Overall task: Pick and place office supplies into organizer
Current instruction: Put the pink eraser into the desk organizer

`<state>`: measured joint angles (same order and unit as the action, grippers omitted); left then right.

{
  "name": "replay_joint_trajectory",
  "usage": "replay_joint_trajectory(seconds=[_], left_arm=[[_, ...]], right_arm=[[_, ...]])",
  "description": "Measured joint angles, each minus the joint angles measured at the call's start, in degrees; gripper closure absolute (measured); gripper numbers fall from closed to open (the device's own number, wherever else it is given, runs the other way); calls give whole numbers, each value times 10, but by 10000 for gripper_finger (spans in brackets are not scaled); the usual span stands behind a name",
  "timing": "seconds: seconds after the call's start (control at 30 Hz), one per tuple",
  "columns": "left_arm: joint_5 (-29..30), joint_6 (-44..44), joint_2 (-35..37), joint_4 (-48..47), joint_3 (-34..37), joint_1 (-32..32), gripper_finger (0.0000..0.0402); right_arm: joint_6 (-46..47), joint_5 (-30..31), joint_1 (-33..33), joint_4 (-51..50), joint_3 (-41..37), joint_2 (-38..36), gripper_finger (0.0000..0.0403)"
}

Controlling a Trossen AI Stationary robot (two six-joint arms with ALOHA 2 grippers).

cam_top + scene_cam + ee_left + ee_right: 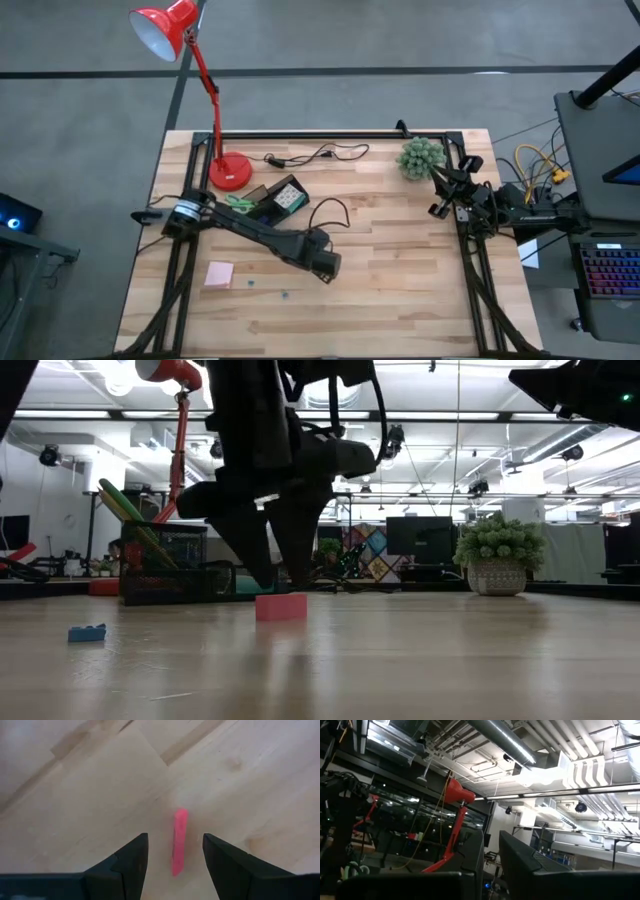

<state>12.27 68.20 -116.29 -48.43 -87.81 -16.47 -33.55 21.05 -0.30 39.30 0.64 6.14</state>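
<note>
Pink, flat, square sticky-note pad [219, 274] lies on the pale wooden plank table [400, 300], lower left in the high view, well apart from the small black mesh organizer tray [277, 201] at upper left. In the left wrist view we see a narrow pink slab [179, 841] edge-on on the wood, sitting in the gap between the two dark fingers [131, 865]; neither finger touches it. In the low view the same kind of pink block [281, 606] sits on the table directly under the finger tips.

Left gripper [326, 264] is at centre-left of the high view, jaws partly open, nothing held. We can't square its spot in the high view with the pad's, so we leave that open.

Organizer in the low view [163, 564] holds green-handled scissors [133, 512] standing tilted, handles up. A small blue piece [87, 632] lies on the table at lower left of that view.

Right gripper [444, 192] is parked at the right edge of the table beside the green fuzzy plant ball [420, 157]; jaws nearly closed, a narrow gap, empty.
</note>
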Motion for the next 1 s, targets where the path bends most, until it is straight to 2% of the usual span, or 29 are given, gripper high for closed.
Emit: replay_joint_trajectory(seconds=[0.33, 0.7, 1.0], left_arm=[[-18, -3, -25, 5, 0, 0, 226], [-15, -84, -35, 34, 0, 1, 226], [-15, -105, -35, 34, 0, 1, 230]], right_arm=[[-1, 0, 0, 0, 0, 0, 351], [-1, 0, 0, 1, 0, 0, 351], [-1, 0, 0, 2, 0, 0, 351]])
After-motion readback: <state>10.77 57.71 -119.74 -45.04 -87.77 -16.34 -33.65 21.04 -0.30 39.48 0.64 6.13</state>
